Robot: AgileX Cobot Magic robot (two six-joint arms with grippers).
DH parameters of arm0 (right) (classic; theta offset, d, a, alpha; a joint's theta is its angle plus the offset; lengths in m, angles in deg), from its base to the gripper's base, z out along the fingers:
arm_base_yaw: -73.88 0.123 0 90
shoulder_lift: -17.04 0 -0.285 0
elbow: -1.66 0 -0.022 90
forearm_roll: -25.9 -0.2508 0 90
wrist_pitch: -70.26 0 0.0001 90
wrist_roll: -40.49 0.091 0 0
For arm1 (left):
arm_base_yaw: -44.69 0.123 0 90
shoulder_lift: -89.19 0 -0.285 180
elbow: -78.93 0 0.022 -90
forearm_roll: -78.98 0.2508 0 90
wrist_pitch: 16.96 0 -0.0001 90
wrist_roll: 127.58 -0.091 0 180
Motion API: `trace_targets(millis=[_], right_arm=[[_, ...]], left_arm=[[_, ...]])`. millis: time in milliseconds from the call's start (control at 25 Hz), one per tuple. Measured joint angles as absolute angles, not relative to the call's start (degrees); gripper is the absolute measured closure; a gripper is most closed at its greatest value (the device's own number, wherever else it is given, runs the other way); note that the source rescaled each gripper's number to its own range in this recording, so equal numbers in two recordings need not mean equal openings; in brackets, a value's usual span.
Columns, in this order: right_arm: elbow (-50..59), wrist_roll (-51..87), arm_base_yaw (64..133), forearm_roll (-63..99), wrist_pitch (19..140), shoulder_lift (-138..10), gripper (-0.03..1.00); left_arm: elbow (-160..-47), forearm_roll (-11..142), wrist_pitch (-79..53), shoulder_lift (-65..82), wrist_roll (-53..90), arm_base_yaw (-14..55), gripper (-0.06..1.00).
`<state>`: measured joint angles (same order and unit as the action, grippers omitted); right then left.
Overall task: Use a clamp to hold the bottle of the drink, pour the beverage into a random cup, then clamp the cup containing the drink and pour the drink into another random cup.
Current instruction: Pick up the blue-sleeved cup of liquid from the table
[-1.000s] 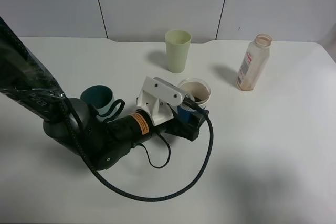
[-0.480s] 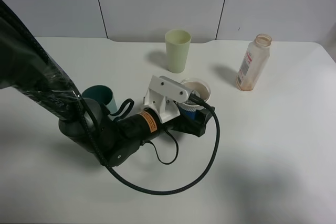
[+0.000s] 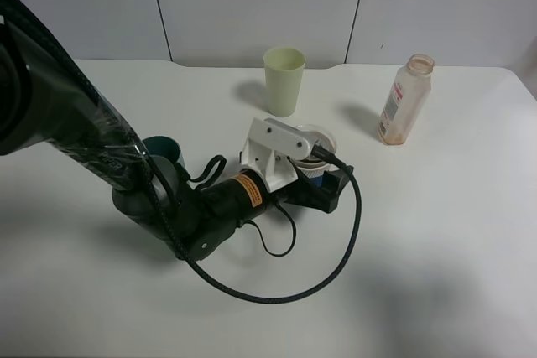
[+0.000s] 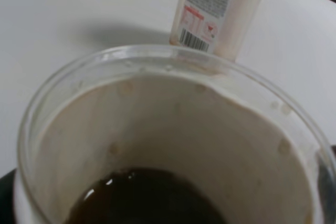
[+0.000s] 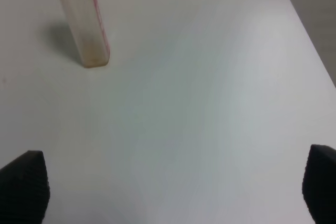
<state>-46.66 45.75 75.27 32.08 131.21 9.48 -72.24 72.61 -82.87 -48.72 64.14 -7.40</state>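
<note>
The white cup point(image 4: 173, 124) (blue-banded outside) holds dark brown beverage point(image 4: 147, 200).

The left gripper point(image 3: 324, 178) slid rightward across the table (its cable loop swung along too), so the blue-banded cup point(image 3: 322, 135) sat deeper between its jaws, and the arm hid more of the teal cup point(image 3: 164, 149).

Black plastic-wrapped arm point(image 3: 84, 136), white-grey clamp point(image 3: 312, 175), orange label band point(image 3: 248, 190), thick black cable point(image 3: 356, 211) looping toward five o'clock.
</note>
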Motion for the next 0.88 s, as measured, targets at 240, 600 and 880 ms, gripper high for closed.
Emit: trace_targets(millis=[240, 600, 880], right_arm=[[-46.66, 45.75, 75.27, 32.08, 131.21, 9.48, -0.03], [-46.66, 45.75, 75.27, 32.08, 131.21, 9.48, -0.03], [-46.66, 45.75, 75.27, 32.08, 131.21, 9.48, -0.03]], left_arm=[[-72.31, 72.67, -83.01, -50.08, 64.14, -7.40, -0.05], [-74.84, 72.67, -83.22, -51.91, 64.08, -7.40, -0.06], [-76.74, 72.53, -83.28, -53.37, 62.54, -7.40, -0.06]])
